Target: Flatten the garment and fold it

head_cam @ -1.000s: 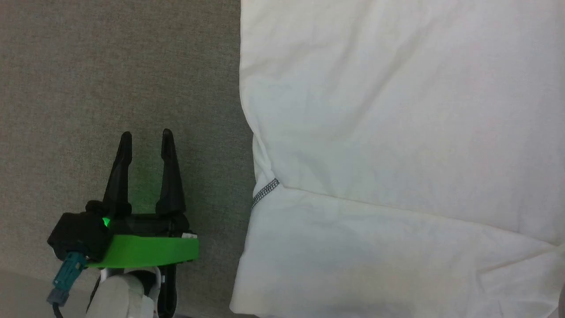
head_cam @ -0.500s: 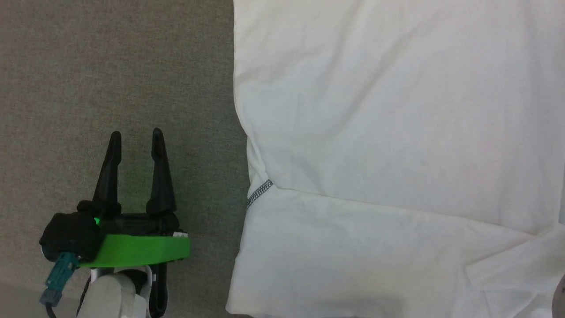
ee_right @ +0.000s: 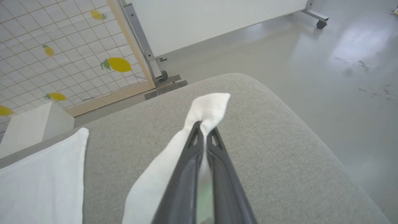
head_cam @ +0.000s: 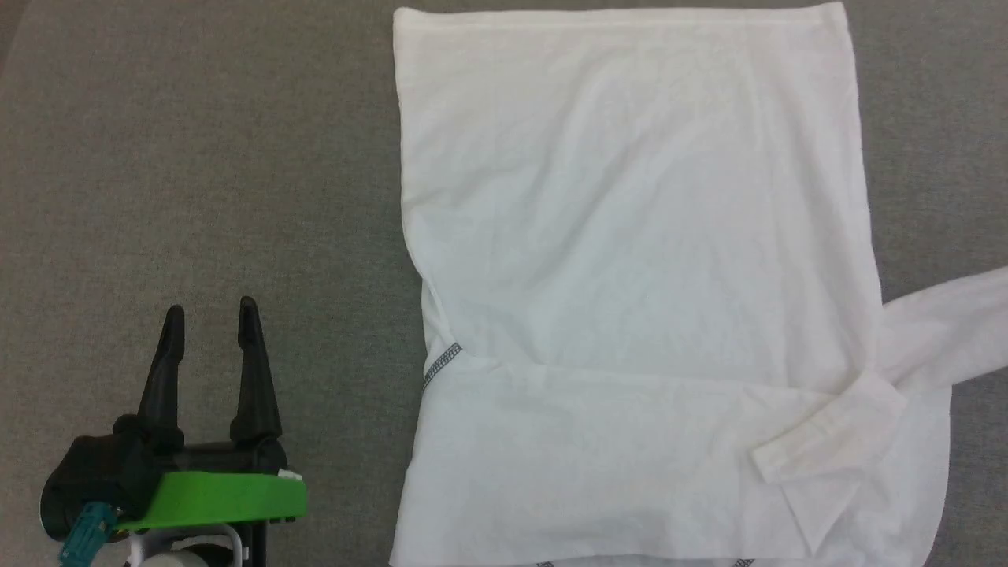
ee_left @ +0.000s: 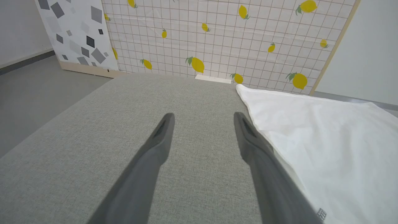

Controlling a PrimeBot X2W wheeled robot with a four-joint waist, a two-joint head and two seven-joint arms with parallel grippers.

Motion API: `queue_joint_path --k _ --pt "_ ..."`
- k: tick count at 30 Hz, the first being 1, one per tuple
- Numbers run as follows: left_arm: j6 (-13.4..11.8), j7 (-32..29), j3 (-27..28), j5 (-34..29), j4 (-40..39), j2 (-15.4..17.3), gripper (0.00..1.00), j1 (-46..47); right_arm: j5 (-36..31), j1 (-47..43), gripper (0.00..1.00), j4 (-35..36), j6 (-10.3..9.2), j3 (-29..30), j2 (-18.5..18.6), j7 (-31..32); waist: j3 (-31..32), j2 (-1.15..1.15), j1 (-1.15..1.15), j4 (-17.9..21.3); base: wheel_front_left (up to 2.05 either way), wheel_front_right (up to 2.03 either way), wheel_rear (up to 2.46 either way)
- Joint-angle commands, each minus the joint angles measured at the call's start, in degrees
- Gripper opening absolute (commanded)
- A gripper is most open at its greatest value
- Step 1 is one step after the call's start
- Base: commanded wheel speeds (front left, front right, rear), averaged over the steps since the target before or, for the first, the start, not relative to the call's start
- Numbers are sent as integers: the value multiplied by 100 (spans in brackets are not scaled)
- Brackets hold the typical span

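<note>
Your right gripper point(ee_right: 205, 127) is clamped tight on a strip of the shirt point(head_cam: 630, 236). In the right wrist view a tuft of white cloth pokes out past the pinched fingertips, and the rest trails back under the fingers. It looks like the end of a sleeve, though the view is too close to be sure.

Your left gripper point(head_cam: 211, 311) hangs over the bare grey tabletop point(head_cam: 197, 157) with its fingers spread wide and nothing between them, well to the left of the shirt.

The shirt lies flat on the tabletop ahead of you and to your right. One sleeve is folded across its near part, with the cuff point(head_cam: 827, 445) lying on the body. The other sleeve point(head_cam: 945, 323) runs off to the right, past the edge of the head view. A short run of dark zigzag stitching point(head_cam: 441, 366) shows at the shirt's left edge, and the hem lies straight along the far side.

Past the far edge of the tabletop stand a white box point(ee_right: 28, 127) and a gridded panel printed with lemons point(ee_left: 217, 37), and beyond them a glossy grey floor point(ee_right: 311, 62).
</note>
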State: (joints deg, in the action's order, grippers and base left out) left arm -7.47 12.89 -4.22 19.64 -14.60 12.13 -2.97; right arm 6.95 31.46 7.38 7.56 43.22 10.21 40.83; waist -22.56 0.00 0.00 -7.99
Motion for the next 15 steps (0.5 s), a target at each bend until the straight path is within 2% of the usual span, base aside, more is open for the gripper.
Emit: queue_joint_path --k 1,5,15 --pt "-45 -33 26 -34 -50 43 100 -82 60 -124 0 71 -8 86 -18 -10 449 0 0 292 0 0 0" --pt "-96 -113 52 -24 -139 74 100 -225 197 -331 0 217 -8 298 9 -19 653 0 0 354 0 0 0" --pt "-160 -194 37 13 -214 87 100 -490 413 -444 0 271 -8 331 455 -53 1124 0 0 395 0 0 0"
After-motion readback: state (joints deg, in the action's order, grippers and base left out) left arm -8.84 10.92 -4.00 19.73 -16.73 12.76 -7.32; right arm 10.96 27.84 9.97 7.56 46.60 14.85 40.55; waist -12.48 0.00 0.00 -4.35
